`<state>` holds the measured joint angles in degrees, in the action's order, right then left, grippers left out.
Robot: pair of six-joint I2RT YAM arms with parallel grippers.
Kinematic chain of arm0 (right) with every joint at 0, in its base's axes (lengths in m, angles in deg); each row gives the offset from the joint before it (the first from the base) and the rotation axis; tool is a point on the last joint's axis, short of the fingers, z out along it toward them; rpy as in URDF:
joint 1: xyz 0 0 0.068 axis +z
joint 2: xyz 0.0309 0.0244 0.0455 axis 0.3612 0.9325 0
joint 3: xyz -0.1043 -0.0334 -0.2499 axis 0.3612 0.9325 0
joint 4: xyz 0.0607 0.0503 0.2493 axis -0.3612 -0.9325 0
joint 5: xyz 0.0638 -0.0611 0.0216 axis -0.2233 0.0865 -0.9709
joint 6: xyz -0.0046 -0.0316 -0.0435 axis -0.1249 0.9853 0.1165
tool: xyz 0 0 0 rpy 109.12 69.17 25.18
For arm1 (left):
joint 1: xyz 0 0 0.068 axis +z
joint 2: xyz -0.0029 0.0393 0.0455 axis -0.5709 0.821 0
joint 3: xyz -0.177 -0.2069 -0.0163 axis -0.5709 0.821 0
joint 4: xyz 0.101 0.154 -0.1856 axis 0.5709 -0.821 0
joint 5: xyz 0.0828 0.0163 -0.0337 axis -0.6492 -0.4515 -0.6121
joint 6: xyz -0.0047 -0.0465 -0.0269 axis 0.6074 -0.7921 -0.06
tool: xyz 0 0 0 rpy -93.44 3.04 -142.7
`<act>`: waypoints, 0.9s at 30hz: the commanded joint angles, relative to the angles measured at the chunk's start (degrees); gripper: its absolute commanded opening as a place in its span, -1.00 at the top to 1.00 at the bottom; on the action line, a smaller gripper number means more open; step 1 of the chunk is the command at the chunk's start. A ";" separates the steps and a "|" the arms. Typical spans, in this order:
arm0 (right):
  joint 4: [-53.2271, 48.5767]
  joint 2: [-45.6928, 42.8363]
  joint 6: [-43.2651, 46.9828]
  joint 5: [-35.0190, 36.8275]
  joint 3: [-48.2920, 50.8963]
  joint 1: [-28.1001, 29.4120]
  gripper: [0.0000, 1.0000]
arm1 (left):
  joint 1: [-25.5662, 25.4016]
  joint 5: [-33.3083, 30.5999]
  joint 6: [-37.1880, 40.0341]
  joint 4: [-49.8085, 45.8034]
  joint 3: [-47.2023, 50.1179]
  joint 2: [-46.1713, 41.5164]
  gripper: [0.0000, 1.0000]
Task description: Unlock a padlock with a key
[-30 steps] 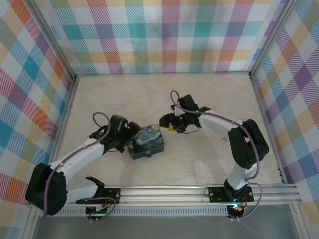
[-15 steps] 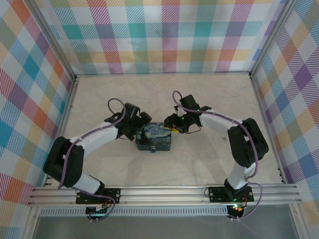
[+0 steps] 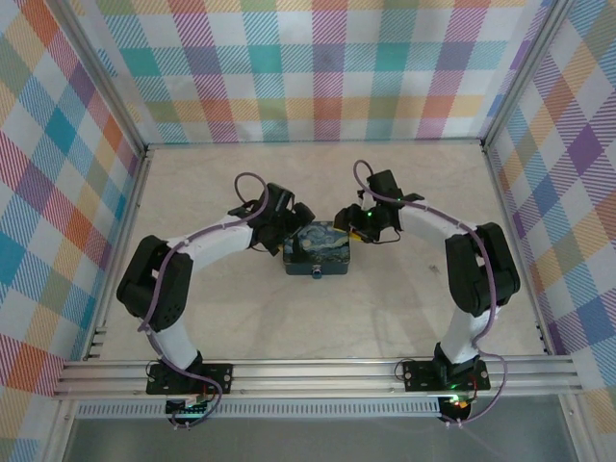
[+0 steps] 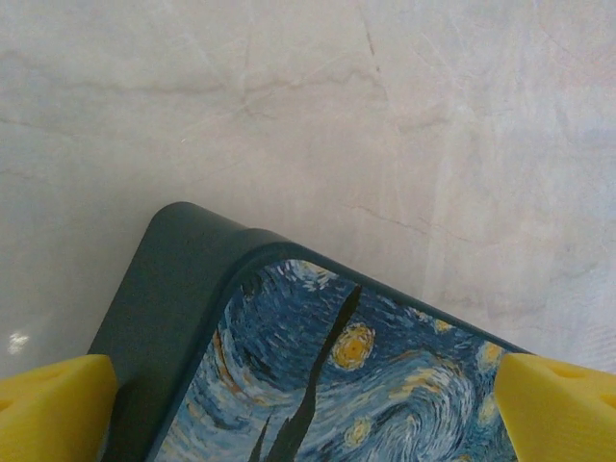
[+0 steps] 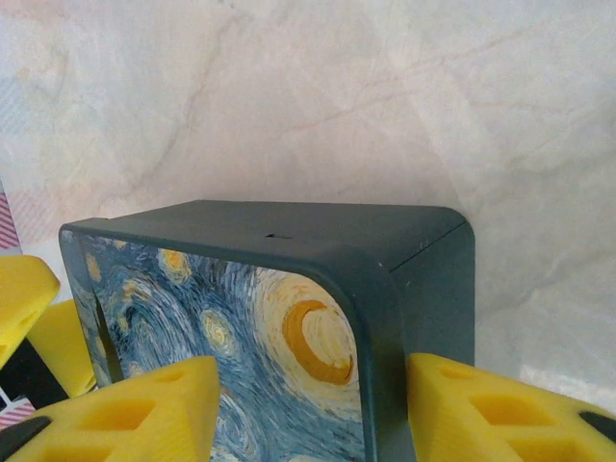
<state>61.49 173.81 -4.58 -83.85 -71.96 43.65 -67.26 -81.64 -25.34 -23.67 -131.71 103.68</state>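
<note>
A dark blue tin box (image 3: 320,248) with a starry-night lid lies flat in the middle of the table. A small fitting (image 3: 318,272) sticks out of its near wall, too small to tell if it is the padlock. The key is out of view. My left gripper (image 3: 292,229) is open wide over the box's far left corner (image 4: 192,260), its yellow fingertips (image 4: 53,409) on either side. My right gripper (image 3: 348,223) is part open around the far right corner of the box (image 5: 423,289). One fingertip (image 5: 144,409) is on the lid and the other presses the side wall.
The pale marble-look table (image 3: 241,183) lies open behind and to both sides of the box. Plaid walls (image 3: 318,67) enclose the back and sides. A metal rail (image 3: 318,371) with the arm bases runs along the near edge.
Both grippers and the box between them have moved to the right and away from the bases. The box has turned squarer to the table. The right jaws have narrowed onto its corner.
</note>
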 commanded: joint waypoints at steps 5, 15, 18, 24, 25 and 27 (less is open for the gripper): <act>-0.06 1.85 1.68 -4.38 -3.41 -0.48 -0.08 | -2.36 5.47 0.44 4.44 -6.63 3.63 -1.00; -1.94 0.35 2.50 -2.15 -3.54 -1.40 -0.37 | -1.86 2.70 0.91 1.92 -5.64 1.61 -0.99; -2.50 -0.80 2.85 -1.18 -3.27 -1.87 -0.41 | -1.19 1.82 0.64 1.57 -4.05 -0.03 -1.00; -5.31 -3.56 3.85 0.87 -2.86 -2.96 -0.44 | 1.55 0.29 2.40 -0.07 -1.91 -3.50 -0.99; -5.88 -4.16 4.03 1.29 -2.68 -3.13 -0.44 | 1.93 -0.02 2.96 -0.56 -1.78 -4.24 -1.00; -7.17 -5.81 4.51 2.64 -2.19 -3.61 -0.45 | 2.93 -0.78 4.67 -3.28 -1.45 -5.90 -1.00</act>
<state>57.45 171.67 -1.65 -82.85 -74.19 40.90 -66.04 -81.22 -23.41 -24.20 -134.14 101.54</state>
